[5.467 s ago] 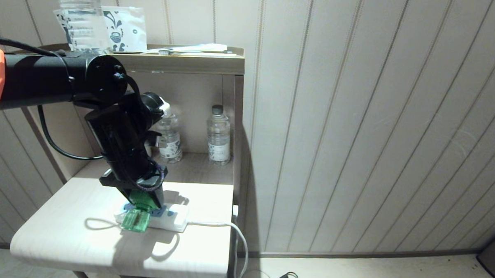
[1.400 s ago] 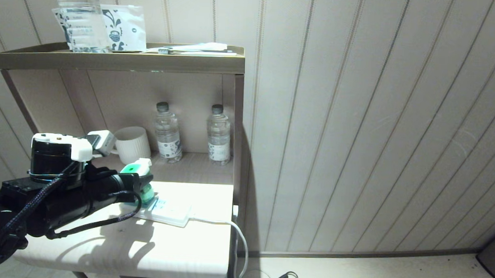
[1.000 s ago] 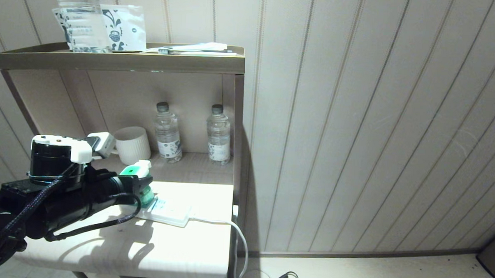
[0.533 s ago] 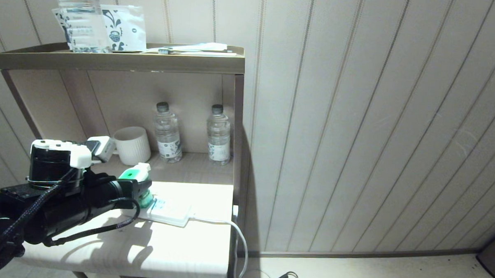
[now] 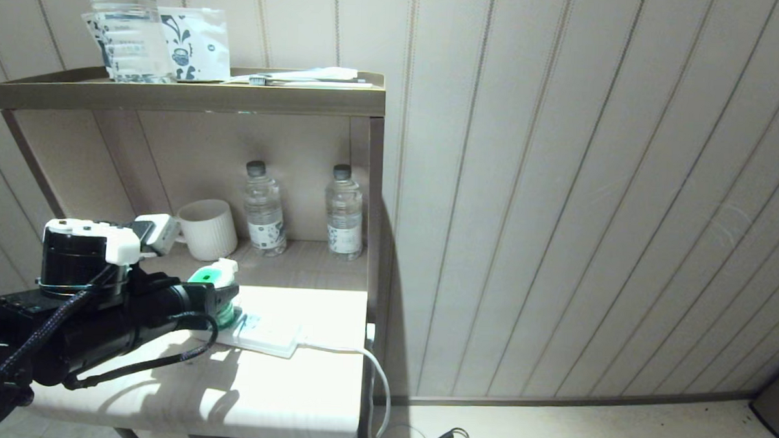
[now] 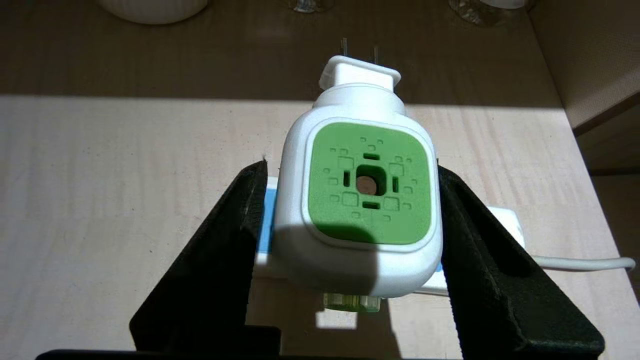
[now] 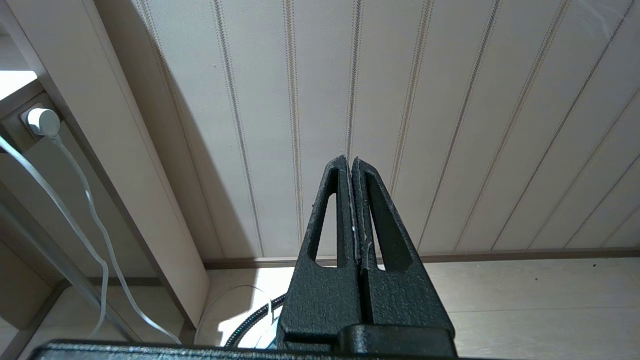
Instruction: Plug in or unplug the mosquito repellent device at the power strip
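Observation:
The mosquito repellent device [image 5: 214,276] has a white head with a green face and sits over the left end of the white power strip [image 5: 265,334] on the low table. Its two prongs stick out bare, in no socket. My left gripper [image 5: 223,296] reaches in level from the left. In the left wrist view the mosquito repellent device [image 6: 370,185] stands between the black fingers [image 6: 235,220] of the left gripper [image 6: 350,167]. A strip of blue shows between one finger and the head. The power strip [image 6: 505,220] lies under it. My right gripper [image 7: 350,160] is shut and parked facing the wall.
A white mug [image 5: 208,229] and two water bottles [image 5: 264,208] stand at the back of the lower shelf. The shelf top [image 5: 186,96] overhangs with packets on it. The strip's white cord [image 5: 377,374] drops off the table's [image 5: 240,402] right edge by the wall.
Since 5.5 seconds ago the left arm has swung from above the strip to low and level. In the last second the device has sunk slightly and the fingers have parted a little.

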{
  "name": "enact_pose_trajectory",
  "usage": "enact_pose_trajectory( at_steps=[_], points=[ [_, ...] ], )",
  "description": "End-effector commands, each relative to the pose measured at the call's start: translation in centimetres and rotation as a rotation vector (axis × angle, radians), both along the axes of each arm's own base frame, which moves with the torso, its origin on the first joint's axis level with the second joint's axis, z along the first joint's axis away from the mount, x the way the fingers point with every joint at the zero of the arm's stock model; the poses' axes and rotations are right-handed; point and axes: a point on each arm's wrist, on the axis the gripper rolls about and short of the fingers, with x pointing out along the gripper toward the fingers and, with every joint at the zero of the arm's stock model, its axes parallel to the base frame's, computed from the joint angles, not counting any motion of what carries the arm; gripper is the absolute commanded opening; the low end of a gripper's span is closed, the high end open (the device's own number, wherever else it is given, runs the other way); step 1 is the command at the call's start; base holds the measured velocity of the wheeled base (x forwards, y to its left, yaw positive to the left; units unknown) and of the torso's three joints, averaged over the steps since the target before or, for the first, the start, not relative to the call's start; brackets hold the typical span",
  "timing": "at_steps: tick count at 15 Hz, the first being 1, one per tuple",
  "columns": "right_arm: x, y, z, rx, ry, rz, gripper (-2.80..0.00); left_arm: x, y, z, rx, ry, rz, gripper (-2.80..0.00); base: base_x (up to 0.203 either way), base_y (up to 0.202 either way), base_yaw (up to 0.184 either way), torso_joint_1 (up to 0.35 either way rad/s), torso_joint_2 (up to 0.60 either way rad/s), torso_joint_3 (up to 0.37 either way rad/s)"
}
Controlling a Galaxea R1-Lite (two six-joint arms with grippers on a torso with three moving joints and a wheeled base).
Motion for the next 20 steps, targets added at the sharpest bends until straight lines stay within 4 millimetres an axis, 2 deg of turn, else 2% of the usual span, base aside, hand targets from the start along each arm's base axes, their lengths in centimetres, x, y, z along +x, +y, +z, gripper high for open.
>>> enact_pose_trajectory(
  at_steps=[1, 8, 16, 20],
  points=[
    [0.0, 0.0, 0.0, 0.0, 0.001, 0.0, -2.8, -0.2, 0.1, 0.4, -0.008, -0.02, 0.002, 0.0, 0.0, 0.0, 0.0, 0.0, 0.0, 0.0],
    [0.0, 0.0, 0.0, 0.0, 0.001, 0.0, -2.8, -0.6, 0.2, 0.4, -0.037, -0.103, 0.007, 0.0, 0.0, 0.0, 0.0, 0.0, 0.0, 0.0],
    [0.0, 0.0, 0.0, 0.0, 0.001, 0.0, -2.8, -0.9, 0.9, -2.8, 0.017, -0.245, -0.005, 0.0, 0.0, 0.0, 0.0, 0.0, 0.0, 0.0],
    [0.0, 0.0, 0.0, 0.0, 0.001, 0.0, -2.8, -1.0, 0.9, -3.3, 0.012, -0.267, 0.0, 0.0, 0.0, 0.0, 0.0, 0.0, 0.0, 0.0]
  ],
)
